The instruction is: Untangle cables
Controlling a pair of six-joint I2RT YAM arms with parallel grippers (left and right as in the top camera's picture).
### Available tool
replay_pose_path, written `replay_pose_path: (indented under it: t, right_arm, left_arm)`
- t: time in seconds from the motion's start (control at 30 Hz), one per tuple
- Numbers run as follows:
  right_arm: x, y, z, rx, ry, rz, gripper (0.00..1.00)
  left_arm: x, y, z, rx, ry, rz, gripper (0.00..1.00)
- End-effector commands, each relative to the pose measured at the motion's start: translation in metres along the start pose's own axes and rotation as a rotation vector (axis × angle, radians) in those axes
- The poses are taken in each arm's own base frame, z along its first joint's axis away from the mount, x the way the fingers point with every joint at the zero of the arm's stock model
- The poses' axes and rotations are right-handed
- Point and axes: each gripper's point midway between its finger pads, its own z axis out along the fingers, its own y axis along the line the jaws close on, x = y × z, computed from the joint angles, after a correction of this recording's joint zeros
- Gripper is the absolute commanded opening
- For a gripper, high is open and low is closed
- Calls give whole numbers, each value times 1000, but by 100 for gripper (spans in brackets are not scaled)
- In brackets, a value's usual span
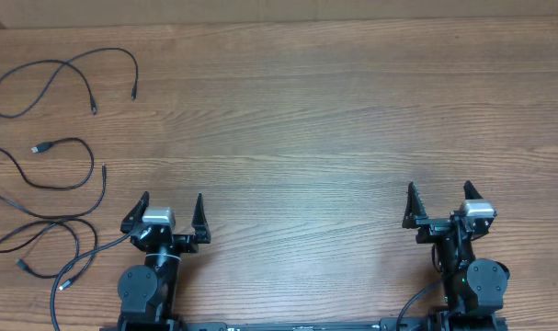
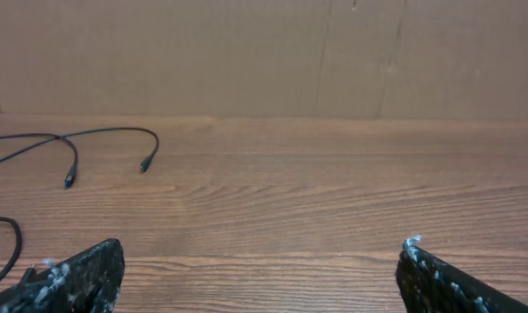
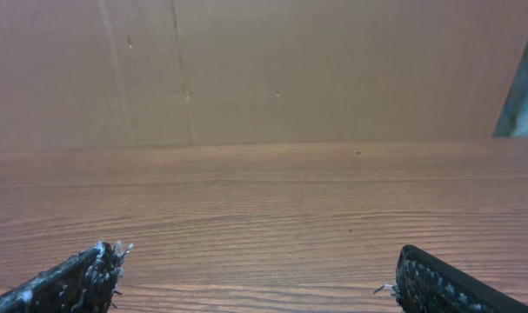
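Left gripper and right gripper both open, empty. We judge cables far left mostly separated; next, left reach there.

The right wrist view looks low across a brown wood-grain table toward a plain tan wall with a faint vertical seam. The right gripper has its jaws spread wide, one dark textured fingertip at each lower corner, with only bare wood between them. At the far right edge stands a slanted bluish-grey strip, possibly a post, too blurred to identify.
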Motion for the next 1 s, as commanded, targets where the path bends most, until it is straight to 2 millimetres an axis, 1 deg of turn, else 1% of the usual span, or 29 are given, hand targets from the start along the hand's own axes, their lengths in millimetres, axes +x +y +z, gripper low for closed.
replay_pose_path:
  t: [0.0,0.97]
  right_arm:
    - [1,-3,0,12,-7,-5,100]
    - [1,1,0,-2,-7,-5,100]
  left_arm:
    - [-1,2,0,-5,-10,15,99]
    - [-1,2,0,-5,-10,15,100]
